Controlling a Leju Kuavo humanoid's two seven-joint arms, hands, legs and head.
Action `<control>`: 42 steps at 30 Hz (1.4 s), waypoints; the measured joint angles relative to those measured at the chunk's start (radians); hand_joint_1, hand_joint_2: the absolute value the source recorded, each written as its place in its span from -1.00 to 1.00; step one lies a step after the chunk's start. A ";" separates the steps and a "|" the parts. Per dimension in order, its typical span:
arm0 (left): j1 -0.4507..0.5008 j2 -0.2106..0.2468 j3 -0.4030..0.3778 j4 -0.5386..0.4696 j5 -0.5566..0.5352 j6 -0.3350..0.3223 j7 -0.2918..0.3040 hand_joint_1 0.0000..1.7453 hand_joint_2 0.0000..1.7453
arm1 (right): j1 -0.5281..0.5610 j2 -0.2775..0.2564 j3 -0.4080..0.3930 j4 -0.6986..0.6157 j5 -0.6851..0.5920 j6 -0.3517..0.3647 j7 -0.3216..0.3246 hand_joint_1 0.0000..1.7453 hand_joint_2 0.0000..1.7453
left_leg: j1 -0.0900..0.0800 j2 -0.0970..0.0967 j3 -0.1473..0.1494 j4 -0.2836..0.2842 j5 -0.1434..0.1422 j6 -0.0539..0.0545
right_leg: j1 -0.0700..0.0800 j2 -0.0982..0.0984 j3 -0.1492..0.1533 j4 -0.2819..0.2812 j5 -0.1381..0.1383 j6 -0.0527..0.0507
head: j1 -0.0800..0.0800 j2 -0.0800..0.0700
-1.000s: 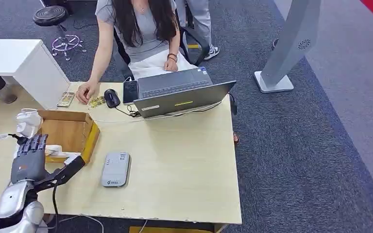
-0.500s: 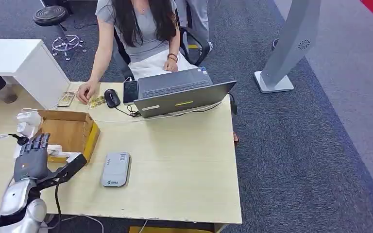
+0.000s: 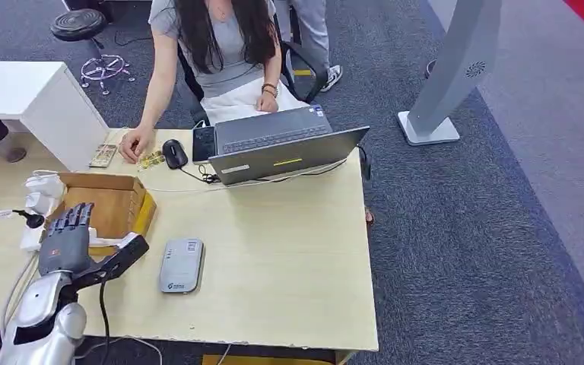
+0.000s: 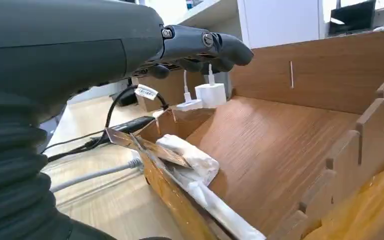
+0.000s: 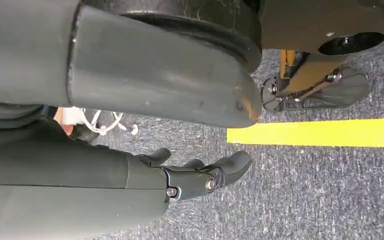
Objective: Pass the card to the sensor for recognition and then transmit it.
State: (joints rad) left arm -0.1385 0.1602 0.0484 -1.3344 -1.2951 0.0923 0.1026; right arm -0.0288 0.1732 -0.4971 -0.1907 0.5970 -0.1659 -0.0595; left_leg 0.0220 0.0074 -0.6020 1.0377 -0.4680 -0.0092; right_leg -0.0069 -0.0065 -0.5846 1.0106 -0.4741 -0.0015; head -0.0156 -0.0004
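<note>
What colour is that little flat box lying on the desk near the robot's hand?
Light grey card reader; head view shows it best.

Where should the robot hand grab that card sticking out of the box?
Probably by the free end of the card, which juts past the wooden box's near wall. Coming from outside that wall, the left robot hand could pinch its flat faces.

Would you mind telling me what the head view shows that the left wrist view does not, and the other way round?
Head view alone: the grey card reader on the table, the laptop, the mouse and a seated person whose hand rests beside the mouse. Left wrist view, only closer: the inside of the wooden box, where white wrapped items and a thin flat piece lie at the near wall. Both share the left hand, fingers apart and holding nothing, at the box, and the white charger plugs beyond it.
</note>
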 joint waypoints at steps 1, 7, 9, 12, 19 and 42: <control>-0.004 -0.001 -0.002 0.000 0.003 -0.002 0.000 -1.00 1.00 | 0.000 0.000 0.000 0.000 0.000 0.003 0.000 -1.00 -1.00 | 0.000 0.000 0.000 0.000 0.000 0.000 | 0.000 0.000 0.000 0.000 0.000 0.000 | 0.000 0.000; -0.024 -0.001 -0.017 0.002 0.019 -0.007 0.000 -1.00 1.00 | 0.000 0.000 0.000 0.000 0.006 0.008 0.000 -1.00 -1.00 | 0.000 0.000 0.000 0.000 0.000 0.000 | 0.000 0.000 0.000 0.000 0.000 0.000 | 0.000 0.000; -0.026 -0.001 -0.019 0.002 0.019 -0.008 0.000 -1.00 1.00 | -0.001 0.000 0.000 0.000 0.006 0.008 0.000 -1.00 -1.00 | 0.000 0.000 0.000 0.000 0.000 0.000 | 0.000 0.000 0.000 0.000 0.000 0.000 | 0.000 0.000; -0.026 -0.001 -0.023 0.003 0.019 -0.008 0.000 -1.00 1.00 | -0.001 0.000 0.000 0.000 0.006 0.008 0.000 -1.00 -1.00 | 0.000 0.000 0.000 0.000 0.000 0.000 | 0.000 0.000 0.000 0.000 0.000 0.000 | 0.000 0.000; -0.027 0.000 -0.038 0.009 0.028 -0.009 0.000 1.00 1.00 | -0.001 0.000 0.000 0.000 0.010 0.008 0.004 -1.00 -1.00 | 0.000 0.000 0.000 0.000 0.000 0.000 | 0.000 0.000 0.000 0.000 0.000 0.000 | 0.000 0.000; -0.027 0.000 -0.047 0.011 0.040 -0.019 0.002 1.00 1.00 | -0.001 0.000 0.000 0.000 0.016 0.010 0.010 -1.00 -1.00 | 0.000 0.000 0.000 0.000 0.000 0.000 | 0.000 0.000 0.000 0.000 0.000 0.000 | 0.000 0.000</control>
State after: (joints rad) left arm -0.1656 0.1606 0.0011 -1.3237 -1.2554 0.0736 0.1041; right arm -0.0297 0.1732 -0.4971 -0.1907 0.6134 -0.1564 -0.0496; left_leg 0.0220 0.0075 -0.6021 1.0377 -0.4681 -0.0093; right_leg -0.0068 -0.0063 -0.5846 1.0106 -0.4740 -0.0015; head -0.0156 -0.0004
